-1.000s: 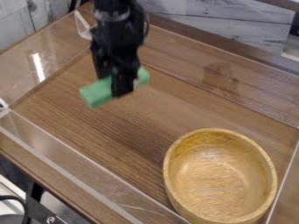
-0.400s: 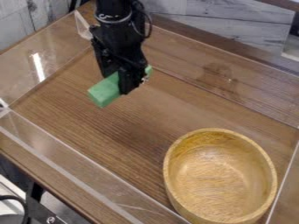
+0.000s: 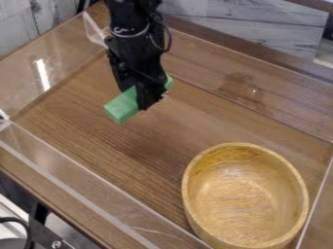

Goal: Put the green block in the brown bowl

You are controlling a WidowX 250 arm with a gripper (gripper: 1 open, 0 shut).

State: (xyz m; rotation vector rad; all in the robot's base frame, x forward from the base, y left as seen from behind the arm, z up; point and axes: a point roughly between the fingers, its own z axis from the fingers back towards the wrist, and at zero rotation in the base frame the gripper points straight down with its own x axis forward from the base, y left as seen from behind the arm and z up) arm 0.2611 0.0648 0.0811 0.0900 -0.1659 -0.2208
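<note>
Inspection finds the black end effector [image 3: 139,95] clamped on the small bright green rectangular block [image 3: 124,106], its fingers closed against the upper right end of the block while the lower left end protrudes below and to the left. Compared with a second ago, the block sits lower in the camera view and slightly further right, and its tilt is about the same: it sloped down to the left then, and still does, with a similar length visible beyond the fingers. The arm's dark body has likewise come down over the wood-grain tabletop [image 3: 196,107]. Whether the block touches the tabletop cannot be determined from this view; it appears to hang just above it. The large round light tan wooden bowl [image 3: 299,185] stands in the lower right corner, well apart from the block, and is empty. In my judgement the grasp is secure but the transfer is only just begun: the recent motion is rightward and downward, toward the bowl, but most of the carry across to the lower right remains outstanding.
</note>
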